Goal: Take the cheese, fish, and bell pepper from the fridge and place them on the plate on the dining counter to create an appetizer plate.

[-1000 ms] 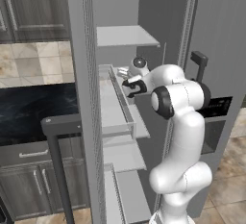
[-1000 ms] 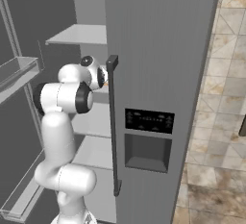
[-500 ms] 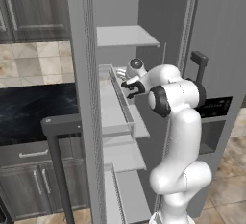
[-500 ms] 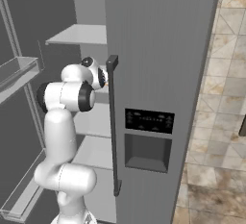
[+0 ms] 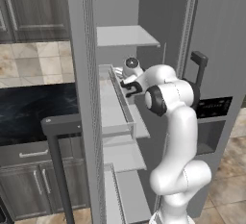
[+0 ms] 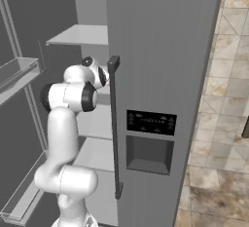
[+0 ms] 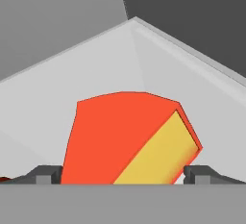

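Reaching into the open fridge (image 5: 216, 50), the white arm (image 5: 175, 122) bent forward at mid height, its hand pushed in over a pale grey shelf (image 5: 113, 110) just behind the clear rail of the door bin. From the left base view the gripper (image 5: 121, 76) sat at the inner end of that shelf, below the upper shelf (image 5: 125, 35). In the right base view the arm (image 6: 65, 119) rose beside the closed right door (image 6: 160, 50), close to its long bar handle (image 6: 115, 128) and left of the black dispenser panel (image 6: 151, 122).

Along the hand view, the cheese (image 7: 129, 139) lay on the shelf floor (image 7: 96, 69) directly ahead, a wedge with its broad red rind face turned toward the camera and a yellow cut side slanting to the right. It sat between the two dark fingertips (image 7: 44, 174), which stood wide apart, one at each lower corner of the wedge; the gripper (image 7: 122, 177) was spread fully, and no pinch on the cheese was visible. Whether the fingertips touched the wedge could not be told. The shelf's back corner showed above the cheese, where pale walls met a darker one. A sliver of something red showed at the far lower left edge, too small to identify.

A glossy black worktop (image 5: 29, 112) with grey cabinets (image 5: 29, 6) above it stood to the fridge's left.
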